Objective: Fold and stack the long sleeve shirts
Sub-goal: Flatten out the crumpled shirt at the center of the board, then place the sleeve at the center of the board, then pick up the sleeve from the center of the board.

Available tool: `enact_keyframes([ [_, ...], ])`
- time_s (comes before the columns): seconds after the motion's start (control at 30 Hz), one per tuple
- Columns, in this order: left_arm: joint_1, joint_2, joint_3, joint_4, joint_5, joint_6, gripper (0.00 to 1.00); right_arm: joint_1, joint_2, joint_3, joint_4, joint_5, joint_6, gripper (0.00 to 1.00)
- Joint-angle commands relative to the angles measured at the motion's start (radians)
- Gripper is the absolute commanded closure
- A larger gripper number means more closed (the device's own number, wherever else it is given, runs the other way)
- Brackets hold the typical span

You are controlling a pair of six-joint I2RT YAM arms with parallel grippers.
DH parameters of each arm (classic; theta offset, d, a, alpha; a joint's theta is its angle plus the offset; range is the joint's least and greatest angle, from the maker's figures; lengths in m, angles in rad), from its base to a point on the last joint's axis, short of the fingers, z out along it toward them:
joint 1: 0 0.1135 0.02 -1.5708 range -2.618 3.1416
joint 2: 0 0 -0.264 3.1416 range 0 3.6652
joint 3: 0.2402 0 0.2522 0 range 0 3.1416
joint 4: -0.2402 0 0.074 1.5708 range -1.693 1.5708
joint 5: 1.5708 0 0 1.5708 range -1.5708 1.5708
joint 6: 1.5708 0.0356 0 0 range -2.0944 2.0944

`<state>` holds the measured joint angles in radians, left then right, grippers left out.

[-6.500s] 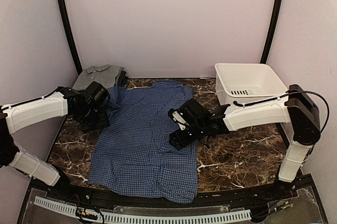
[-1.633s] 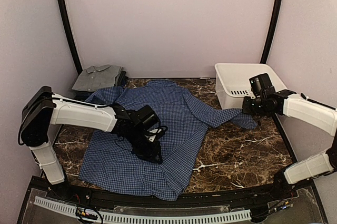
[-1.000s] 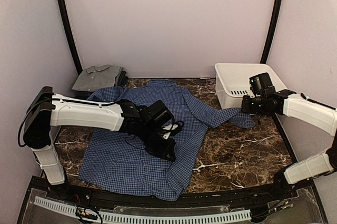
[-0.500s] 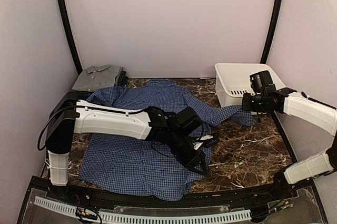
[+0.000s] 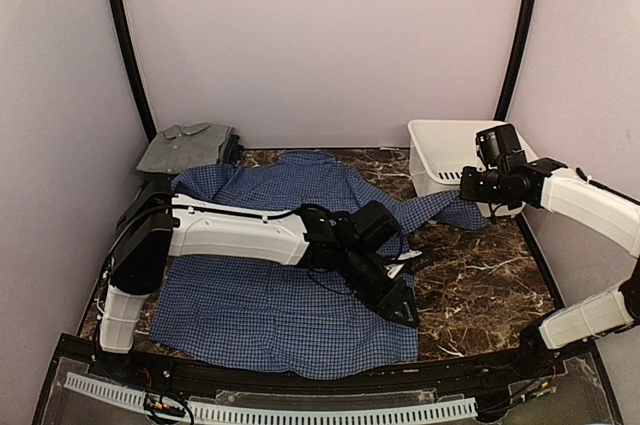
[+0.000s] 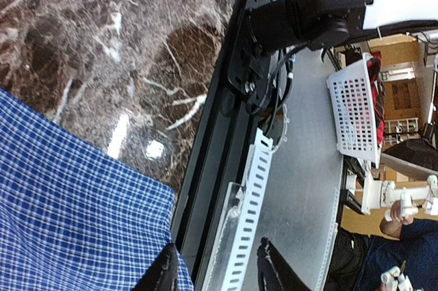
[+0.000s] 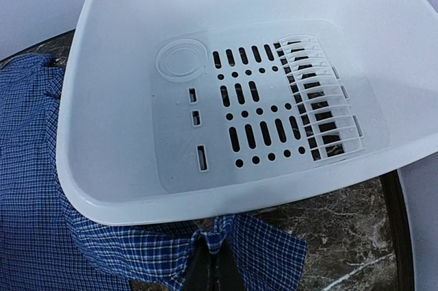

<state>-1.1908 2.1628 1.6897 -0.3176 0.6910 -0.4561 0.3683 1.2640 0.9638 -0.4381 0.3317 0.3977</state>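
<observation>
The blue checked long sleeve shirt (image 5: 270,275) lies spread on the marble table, collar toward the back. My left gripper (image 5: 405,303) hovers at the shirt's near right hem. In the left wrist view the left gripper (image 6: 215,267) is open, with the hem corner (image 6: 75,209) beside its left finger and nothing between the fingers. My right gripper (image 5: 468,195) is shut on the shirt's right sleeve cuff (image 7: 267,250), stretched out against the tub's front. In its own view the right gripper (image 7: 215,267) pinches the cuff. The grey long sleeve shirt (image 5: 188,146) sits folded at the back left.
A white plastic tub (image 5: 470,155) stands at the back right, and its rim (image 7: 164,209) is just above the held cuff. The table's black front rail (image 6: 219,168) and a perforated white strip (image 6: 250,195) lie in front of the left gripper.
The left arm swept right across the shirt, drawing the near hem out to the right, and its jaws are reopening. The right gripper shut on the cuff and moved up and right toward the tub.
</observation>
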Motion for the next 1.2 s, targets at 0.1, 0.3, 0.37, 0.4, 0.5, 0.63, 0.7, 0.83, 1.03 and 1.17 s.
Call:
enact_keyframes([
  [0.1, 0.11, -0.163, -0.08, 0.117, -0.219, -0.133, 0.57, 0.088, -0.024, 0.053, 0.056, -0.153, -0.011, 1.0],
  [0.3, 0.266, -0.3, -0.274, 0.239, -0.258, -0.243, 0.53, 0.279, 0.111, 0.058, 0.131, -0.175, -0.023, 0.96],
  [0.37, 0.3, -0.311, -0.277, 0.213, -0.263, -0.238, 0.53, 0.325, 0.165, 0.051, 0.146, -0.198, -0.022, 0.86],
  [0.4, 0.318, -0.312, -0.278, 0.198, -0.265, -0.237, 0.52, 0.344, 0.182, 0.044, 0.157, -0.22, -0.022, 0.8],
  [0.5, 0.346, -0.313, -0.289, 0.189, -0.257, -0.228, 0.52, 0.39, 0.198, 0.02, 0.191, -0.283, -0.02, 0.52],
  [0.63, 0.367, -0.304, -0.285, 0.177, -0.24, -0.212, 0.52, 0.396, 0.138, -0.028, 0.189, -0.244, 0.025, 0.3],
  [0.7, 0.372, -0.292, -0.272, 0.167, -0.237, -0.199, 0.52, 0.378, 0.102, -0.049, 0.171, -0.201, 0.069, 0.29],
  [0.83, 0.373, -0.264, -0.233, 0.144, -0.233, -0.173, 0.51, 0.333, 0.087, -0.112, 0.155, -0.146, 0.152, 0.33],
  [1.03, 0.374, -0.233, -0.189, 0.118, -0.213, -0.148, 0.52, 0.193, 0.053, -0.29, 0.334, -0.317, 0.169, 0.35],
  [1.17, 0.374, -0.222, -0.167, 0.099, -0.211, -0.134, 0.52, 0.162, 0.066, -0.354, 0.405, -0.341, 0.171, 0.37],
])
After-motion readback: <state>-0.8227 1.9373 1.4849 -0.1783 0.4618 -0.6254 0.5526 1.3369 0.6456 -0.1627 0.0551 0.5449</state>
